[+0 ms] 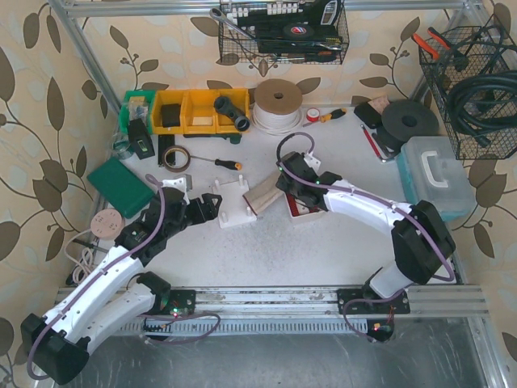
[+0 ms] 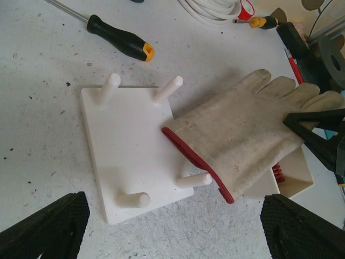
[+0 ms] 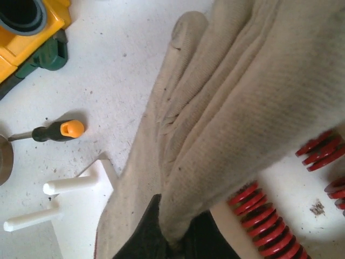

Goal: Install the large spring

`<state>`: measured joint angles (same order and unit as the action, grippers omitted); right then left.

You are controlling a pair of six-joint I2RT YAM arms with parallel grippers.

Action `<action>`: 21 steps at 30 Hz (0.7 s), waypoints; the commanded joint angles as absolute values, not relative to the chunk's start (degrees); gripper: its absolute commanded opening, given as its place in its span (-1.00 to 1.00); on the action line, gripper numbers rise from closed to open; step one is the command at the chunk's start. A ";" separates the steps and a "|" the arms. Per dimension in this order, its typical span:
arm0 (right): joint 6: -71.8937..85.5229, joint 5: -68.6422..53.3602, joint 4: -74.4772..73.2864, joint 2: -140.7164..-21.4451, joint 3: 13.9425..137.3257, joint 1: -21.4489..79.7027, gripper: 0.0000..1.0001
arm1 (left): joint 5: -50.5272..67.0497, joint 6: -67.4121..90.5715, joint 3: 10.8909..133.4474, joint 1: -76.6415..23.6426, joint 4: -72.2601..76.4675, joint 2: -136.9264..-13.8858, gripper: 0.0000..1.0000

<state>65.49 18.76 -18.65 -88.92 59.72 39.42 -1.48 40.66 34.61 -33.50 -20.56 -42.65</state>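
A white peg board point(image 1: 234, 208) with several pegs lies mid-table; the left wrist view shows it too point(image 2: 126, 145). A beige glove point(image 1: 264, 196) with a red cuff lies over its right edge and over a white tray point(image 1: 300, 207) of red springs point(image 3: 264, 222). My right gripper point(image 3: 175, 244) is shut on a glove finger point(image 3: 237, 108) above the tray. Several springs show beside the glove in the right wrist view; one shows in the left wrist view point(image 2: 277, 172). My left gripper point(image 2: 175, 232) is open and empty, just left of the board point(image 1: 206, 206).
A black-handled screwdriver point(image 1: 226, 163) lies behind the board. Yellow bins point(image 1: 198, 111), a cable reel point(image 1: 279, 103) and tape rolls stand at the back. A green box point(image 1: 119, 186) is at left, a clear case point(image 1: 436, 174) at right.
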 commanded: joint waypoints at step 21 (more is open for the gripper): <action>40.34 16.42 -11.22 -95.89 79.90 14.58 -1.00 | -4.80 32.76 45.57 -33.86 -13.44 -60.60 0.84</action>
<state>46.11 11.75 -16.51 -93.95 79.29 17.69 -5.48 36.14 40.84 -33.50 -13.93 -56.75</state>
